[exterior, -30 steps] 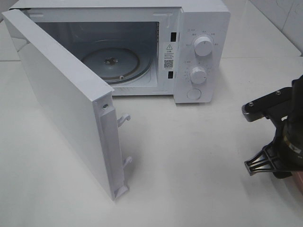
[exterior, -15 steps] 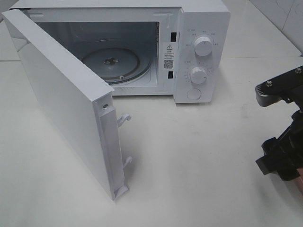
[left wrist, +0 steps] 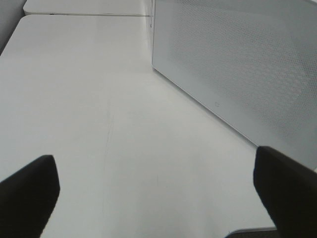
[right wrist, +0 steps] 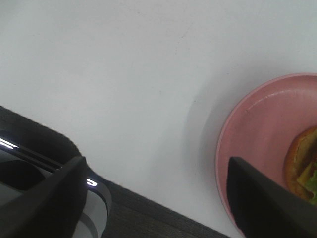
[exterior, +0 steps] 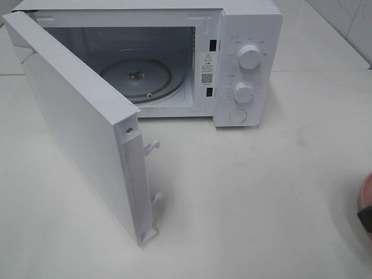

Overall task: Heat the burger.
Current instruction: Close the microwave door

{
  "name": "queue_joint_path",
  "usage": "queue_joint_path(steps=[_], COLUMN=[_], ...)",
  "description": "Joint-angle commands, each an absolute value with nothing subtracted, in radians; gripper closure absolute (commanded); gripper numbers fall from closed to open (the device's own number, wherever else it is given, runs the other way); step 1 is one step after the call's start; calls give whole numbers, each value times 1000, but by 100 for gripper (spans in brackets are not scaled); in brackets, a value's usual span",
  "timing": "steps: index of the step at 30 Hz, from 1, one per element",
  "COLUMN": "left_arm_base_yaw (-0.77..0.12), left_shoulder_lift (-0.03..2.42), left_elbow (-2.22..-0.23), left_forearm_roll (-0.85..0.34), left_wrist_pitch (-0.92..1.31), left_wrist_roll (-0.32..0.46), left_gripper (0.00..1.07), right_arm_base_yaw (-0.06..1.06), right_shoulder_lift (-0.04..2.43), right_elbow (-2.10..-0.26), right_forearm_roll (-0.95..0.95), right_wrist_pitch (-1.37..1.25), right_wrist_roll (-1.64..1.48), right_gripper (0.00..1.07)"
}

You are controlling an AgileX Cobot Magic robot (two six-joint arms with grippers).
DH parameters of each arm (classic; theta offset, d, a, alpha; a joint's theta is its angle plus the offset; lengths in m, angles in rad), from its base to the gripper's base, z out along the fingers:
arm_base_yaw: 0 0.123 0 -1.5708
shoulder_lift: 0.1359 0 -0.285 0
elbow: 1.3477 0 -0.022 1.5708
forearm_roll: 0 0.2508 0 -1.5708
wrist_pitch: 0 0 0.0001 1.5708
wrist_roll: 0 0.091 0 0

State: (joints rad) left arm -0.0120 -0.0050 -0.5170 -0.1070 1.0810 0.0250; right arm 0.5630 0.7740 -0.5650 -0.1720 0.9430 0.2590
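Note:
The burger (right wrist: 303,166) lies on a flat pink plate (right wrist: 257,124) at the edge of the right wrist view; only its brown rim and green lettuce show. My right gripper (right wrist: 156,198) is open and empty above the table, with one finger (right wrist: 262,198) over the plate's rim beside the burger. In the high view only a sliver of the plate (exterior: 367,189) and a dark bit of that arm show at the right edge. The white microwave (exterior: 247,64) stands open with a bare glass turntable (exterior: 136,78). My left gripper (left wrist: 158,198) is open and empty over the table.
The microwave door (exterior: 87,128) swings out to the front left; its perforated outer face (left wrist: 237,74) stands beside my left gripper. A dark table edge (right wrist: 148,218) and a glossy dark object (right wrist: 29,163) lie near my right gripper. The white tabletop (exterior: 250,192) spreads before the microwave.
My right arm has pulled back to the right and almost out of the high view, uncovering the pink plate's edge. The microwave and its door have not moved.

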Motion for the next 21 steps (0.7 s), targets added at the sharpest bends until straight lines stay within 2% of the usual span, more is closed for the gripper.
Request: queue_joint_path(steps=[1,15,20,21], left_arm_base_yaw=[-10,-10,-10,-10], left_shoulder_lift=[-10,-10,-10,-10], left_elbow=[-516,-516,-516,-516], left_forearm_roll=[-109,-109,-109,-109], left_wrist_pitch=[1070,1070,1070,1070], left_wrist_roll=[24,24,24,24], left_gripper=[7,7,7,7], right_arm_base_yaw=[561,551,461,415], right_shoulder_lift=[738,433,333,296], right_elbow=[-564,-562,-541,-542], right_forearm_roll=[-159,-138,-135,-121], right_wrist_pitch=[970,1146,1139,1122], right_wrist_roll=[244,228,176,149], right_gripper=[31,31,31,31])
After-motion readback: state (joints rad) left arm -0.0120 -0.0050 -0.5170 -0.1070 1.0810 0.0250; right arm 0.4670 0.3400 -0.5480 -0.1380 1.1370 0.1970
